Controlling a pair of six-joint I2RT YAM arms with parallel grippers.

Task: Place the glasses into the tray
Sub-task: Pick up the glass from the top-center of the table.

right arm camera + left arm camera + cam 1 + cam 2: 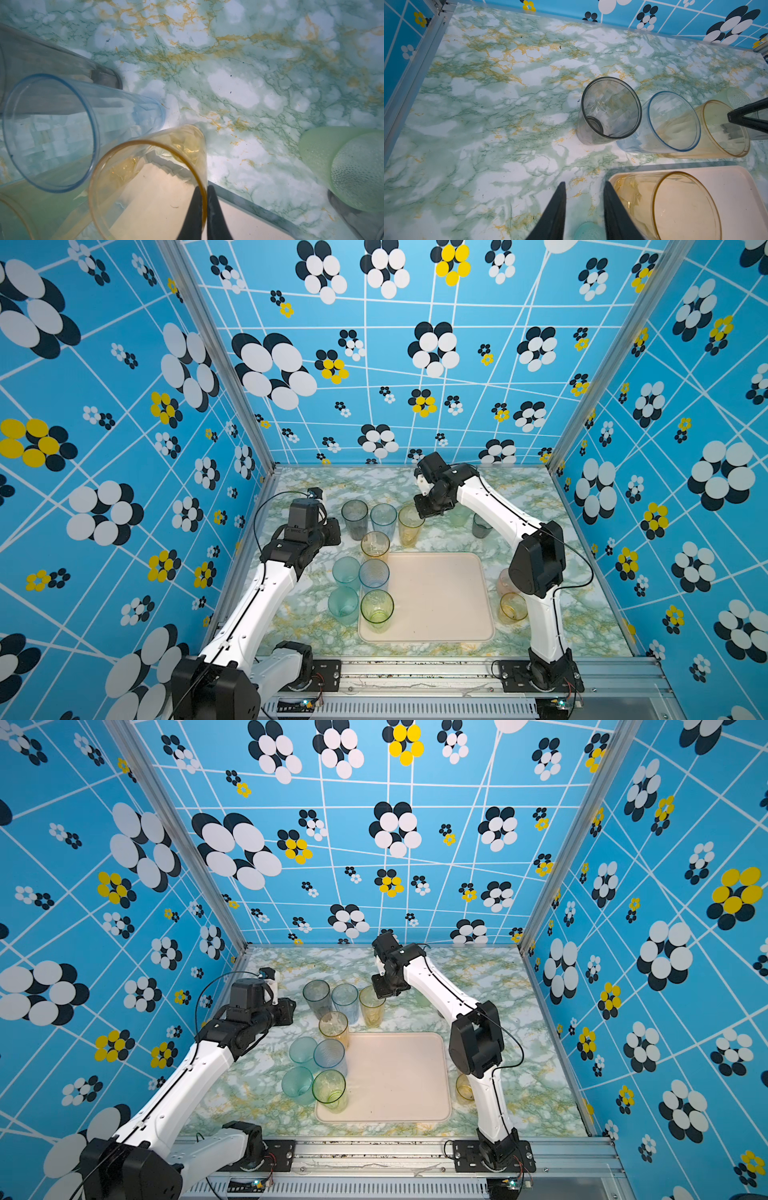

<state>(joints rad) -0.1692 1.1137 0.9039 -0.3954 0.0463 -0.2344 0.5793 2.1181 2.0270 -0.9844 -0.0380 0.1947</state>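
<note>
The cream-pink tray (440, 597) lies mid-table. My right gripper (204, 188) is shut on the rim of a tall amber glass (410, 526), one finger inside and one outside; that glass stands behind the tray beside a blue glass (383, 519) and a grey glass (354, 517). A yellow-green glass (377, 610) stands in the tray's near left corner, and a short amber glass (375, 546) is at its far left corner. My left gripper (585, 184) hangs open over bare table, next to that short amber glass (675, 207), holding nothing.
Two teal glasses (346, 572) (343, 605) and a blue one (374, 576) crowd the tray's left side. Behind the tray, toward its far right corner, stand a pale green glass (459, 516) and a grey one (482, 526), and right of it a pink one (503, 583) and an amber one (512, 608), partly behind my right arm.
</note>
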